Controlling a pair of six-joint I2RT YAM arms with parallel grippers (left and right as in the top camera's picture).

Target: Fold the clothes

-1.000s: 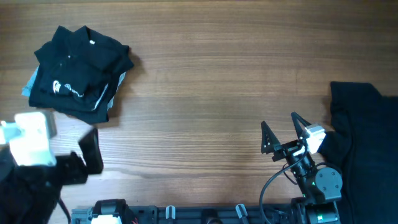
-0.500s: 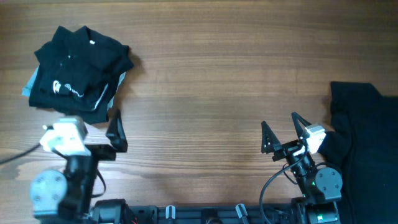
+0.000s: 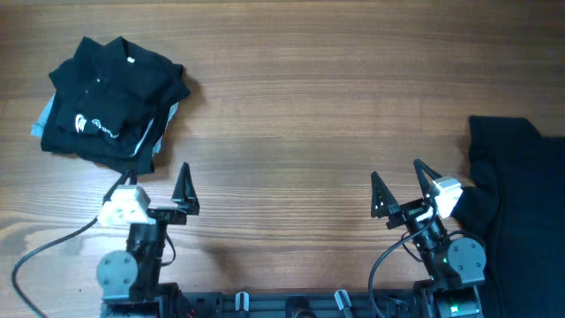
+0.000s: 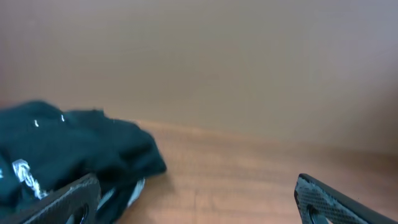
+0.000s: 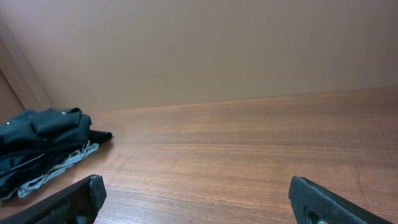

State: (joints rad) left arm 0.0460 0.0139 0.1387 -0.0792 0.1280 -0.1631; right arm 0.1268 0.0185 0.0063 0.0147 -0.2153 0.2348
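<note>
A folded stack of black clothes [image 3: 110, 102] with a white logo lies at the table's far left; it also shows in the left wrist view [image 4: 62, 149] and the right wrist view [image 5: 43, 137]. Another black garment [image 3: 521, 212] lies unfolded at the right edge. My left gripper [image 3: 152, 178] is open and empty, just in front of the folded stack; in its own view [image 4: 196, 196] the stack's corner sits by the left finger. My right gripper [image 3: 395, 172] is open and empty over bare wood [image 5: 196, 190], left of the unfolded garment.
A light blue and grey striped layer [image 3: 163, 124] peeks out under the folded stack. The wooden table [image 3: 300, 106] stretches between the two piles. The arm bases and a black rail [image 3: 291, 305] sit along the front edge.
My left arm has swung in from the left edge to the front of the table, below the folded stack. The right arm and both garments have not moved.
</note>
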